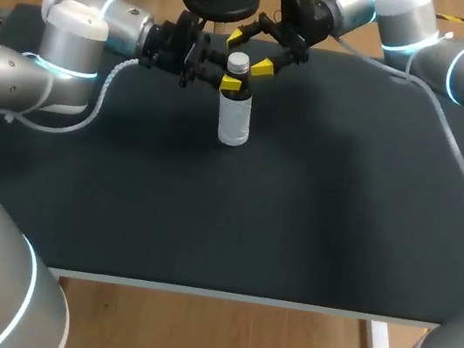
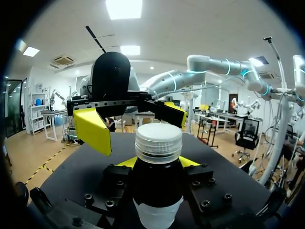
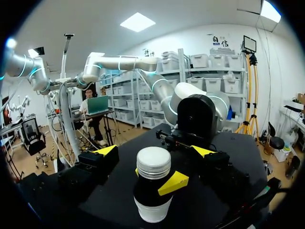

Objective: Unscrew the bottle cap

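A dark bottle (image 1: 234, 120) with a white label and a silver ribbed cap (image 1: 238, 62) stands upright on the black table (image 1: 341, 209), at the back left of the middle. My left gripper (image 1: 231, 84) comes in level from the left and is shut on the bottle's neck just below the cap. In the left wrist view its yellow tips press the neck (image 2: 157, 183) from both sides, under the cap (image 2: 158, 142). My right gripper (image 1: 249, 53) reaches in from the back right and stands open, one finger on each side of the cap (image 3: 153, 162), touching neither side.
The right arm's white cable (image 1: 463, 166) lies across the table's right side, and the left arm's cable (image 1: 103, 96) trails over the back left. The table's front edge (image 1: 239, 297) runs below the bare mat.
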You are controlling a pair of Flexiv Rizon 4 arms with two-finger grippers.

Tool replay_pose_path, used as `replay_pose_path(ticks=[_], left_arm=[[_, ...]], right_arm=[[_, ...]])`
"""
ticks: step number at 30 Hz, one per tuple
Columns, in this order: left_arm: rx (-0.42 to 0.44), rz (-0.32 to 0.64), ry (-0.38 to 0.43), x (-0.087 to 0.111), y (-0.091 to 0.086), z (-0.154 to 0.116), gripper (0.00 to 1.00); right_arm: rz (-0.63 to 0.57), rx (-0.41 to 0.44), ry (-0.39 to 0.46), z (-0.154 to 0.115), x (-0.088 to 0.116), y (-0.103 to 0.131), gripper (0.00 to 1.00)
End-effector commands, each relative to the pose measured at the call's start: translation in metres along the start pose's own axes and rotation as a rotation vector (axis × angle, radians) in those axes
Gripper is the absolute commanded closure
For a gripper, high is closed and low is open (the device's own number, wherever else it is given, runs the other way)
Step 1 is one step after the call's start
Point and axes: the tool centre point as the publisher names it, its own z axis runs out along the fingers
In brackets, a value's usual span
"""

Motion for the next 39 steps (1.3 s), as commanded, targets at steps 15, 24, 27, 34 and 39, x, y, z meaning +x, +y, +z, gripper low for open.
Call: replay_pose_path(ticks=[15,24,27,34,39], left_arm=[[0.001,0.0,0.001,0.0,0.001,0.0,1.0],[0.001,0.0,0.001,0.0,0.001,0.0,1.0],[0.001,0.0,0.001,0.0,0.001,0.0,1.0],[0.001,0.0,0.001,0.0,0.001,0.0,1.0],[0.001,0.0,0.001,0.0,0.001,0.0,1.0]], right_arm=[[0.057,-0.089,-0.38,-0.011,-0.004,-0.002,0.0],[0.056,-0.085,-0.422,-0.009,0.003,0.002,0.0],[0.069,-0.081,-0.457,-0.007,0.005,0.004,0.0],[0.084,-0.065,-0.559,-0.005,0.007,0.008,0.0],[0.093,-0.076,-0.64,-0.003,0.007,0.007,0.0]])
